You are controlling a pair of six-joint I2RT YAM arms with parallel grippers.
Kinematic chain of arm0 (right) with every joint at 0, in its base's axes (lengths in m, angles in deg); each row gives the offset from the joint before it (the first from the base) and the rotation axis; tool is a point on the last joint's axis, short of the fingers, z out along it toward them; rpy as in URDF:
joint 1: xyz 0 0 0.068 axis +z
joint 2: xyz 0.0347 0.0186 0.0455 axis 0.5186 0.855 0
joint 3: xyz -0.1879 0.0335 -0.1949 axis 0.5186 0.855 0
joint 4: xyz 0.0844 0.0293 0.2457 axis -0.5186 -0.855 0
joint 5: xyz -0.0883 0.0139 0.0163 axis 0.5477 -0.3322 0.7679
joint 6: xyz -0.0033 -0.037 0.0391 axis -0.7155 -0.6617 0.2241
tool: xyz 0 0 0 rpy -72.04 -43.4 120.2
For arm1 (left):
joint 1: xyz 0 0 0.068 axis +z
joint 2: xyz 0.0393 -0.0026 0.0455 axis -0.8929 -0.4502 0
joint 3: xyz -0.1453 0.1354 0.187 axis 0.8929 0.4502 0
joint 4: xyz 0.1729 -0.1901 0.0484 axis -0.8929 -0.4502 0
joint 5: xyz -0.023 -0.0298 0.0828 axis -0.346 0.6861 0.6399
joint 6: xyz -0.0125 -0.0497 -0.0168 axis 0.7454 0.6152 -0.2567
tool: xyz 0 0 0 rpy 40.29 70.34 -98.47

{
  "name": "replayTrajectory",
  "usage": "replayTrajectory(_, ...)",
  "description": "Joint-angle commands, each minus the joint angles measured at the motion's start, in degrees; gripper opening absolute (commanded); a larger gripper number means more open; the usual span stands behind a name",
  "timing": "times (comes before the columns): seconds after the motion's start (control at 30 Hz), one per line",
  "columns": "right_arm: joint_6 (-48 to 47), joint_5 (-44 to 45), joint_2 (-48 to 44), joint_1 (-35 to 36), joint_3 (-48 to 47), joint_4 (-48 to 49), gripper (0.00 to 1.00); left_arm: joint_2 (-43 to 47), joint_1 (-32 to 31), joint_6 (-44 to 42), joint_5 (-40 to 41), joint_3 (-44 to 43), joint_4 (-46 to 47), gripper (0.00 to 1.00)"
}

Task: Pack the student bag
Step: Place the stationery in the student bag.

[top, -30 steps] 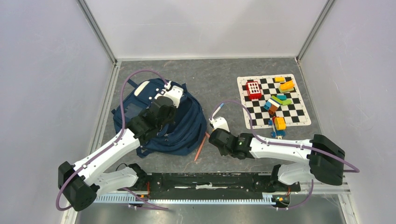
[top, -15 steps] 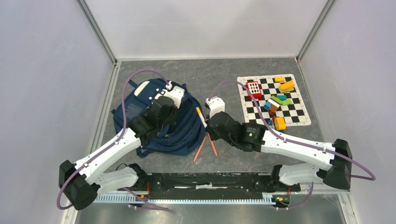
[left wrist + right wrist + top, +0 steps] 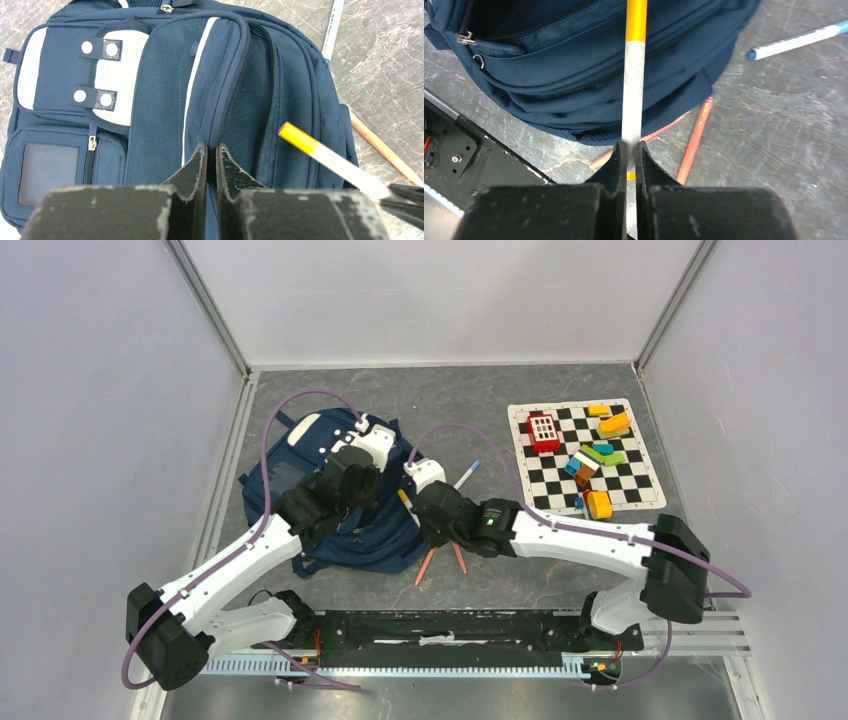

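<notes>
The student bag [image 3: 385, 520] is a navy backpack lying flat at the left of the table. My left gripper [image 3: 345, 480] is on top of it, shut on a fold of fabric beside a zip [image 3: 211, 150]. My right gripper [image 3: 418, 514] is at the bag's right edge, shut on a white pen with a yellow cap [image 3: 405, 501]. In the right wrist view the pen [image 3: 634, 75] points out from the jaws over the bag's side [image 3: 574, 60]. Its yellow end [image 3: 299, 138] also shows in the left wrist view, above the bag's right part [image 3: 165, 90].
Two orange pencils [image 3: 425, 565] [image 3: 458, 558] lie on the table right of the bag. A blue-and-white pen [image 3: 466, 475] lies behind them. A checkered mat [image 3: 628, 492] with several toy blocks is at the back right. The black base rail [image 3: 440, 625] runs along the near edge.
My right gripper picked up the yellow-capped pen and carried it left to the bag's right edge. The left arm has not moved.
</notes>
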Motion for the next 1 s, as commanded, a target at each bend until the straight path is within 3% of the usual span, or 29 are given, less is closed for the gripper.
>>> replayTrajectory(0.0, 1.4, -4.8, 3.7, -1.7, -4.5, 5.9, 0.00, 0.6, 0.1, 0.1, -0.3, -0.4, 3.6, 0.04)
replayTrajectory(0.37, 7.5, -16.6, 10.1, -10.4, -4.9, 21.3, 0.00, 0.9, 0.1, 0.4, -1.0, -0.2, 4.0, 0.04)
replayTrajectory(0.6, 13.3, -19.5, 17.9, -12.6, -10.3, 28.4, 0.00, 1.0, 0.1, 0.4, -1.4, -0.2, 4.2, 0.04)
replayTrajectory(0.83, 22.8, -21.0, 22.4, -12.6, -7.1, 45.5, 0.00, 1.1, 0.1, 0.4, -1.6, 0.0, 4.5, 0.03)
replayTrajectory(0.93, 24.1, -22.1, 24.2, -12.5, -7.6, 47.6, 0.06, 1.1, 0.0, 0.4, -1.4, 0.1, 4.6, 0.03)
replayTrajectory(0.97, 24.1, -22.2, 24.1, -12.5, -7.3, 48.0, 0.12, 1.0, 0.0, 0.3, -1.3, 0.1, 4.6, 0.03)
